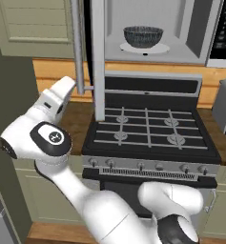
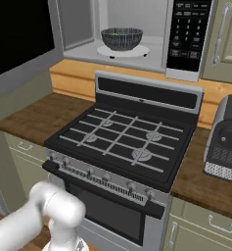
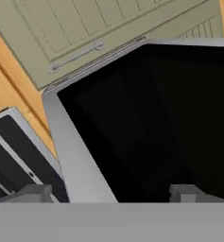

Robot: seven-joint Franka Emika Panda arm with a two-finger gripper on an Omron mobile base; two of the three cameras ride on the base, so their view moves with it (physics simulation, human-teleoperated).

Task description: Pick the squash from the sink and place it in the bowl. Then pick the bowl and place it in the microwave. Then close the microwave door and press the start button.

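Bowl (image 1: 143,36) inside open microwave (image 1: 195,33), upright on white turntable (image 1: 158,48), centred in pale cavity; same in right base view (image 2: 121,38). Hint of yellow inside bowl in right base view, squash itself too small to confirm. Microwave door (image 1: 98,57) swung wide open, edge-on in left base view, vertical bar handle (image 1: 77,45) on its outer side. In hand view, door's black glass (image 3: 151,118) and silver frame close up. Pincer (image 3: 116,193) right at door's outer face, fingertips (image 3: 30,193) apart, nothing between them, straddling the frame edge; contact with door cannot tell. White arm (image 1: 52,128) raised left of stove (image 1: 148,128), hand near handle. Black button panel (image 2: 188,32) on right of cavity. Coffee machine on wooden bench (image 2: 34,115) right of stove. Cabinet (image 3: 85,33) behind door in hand view.
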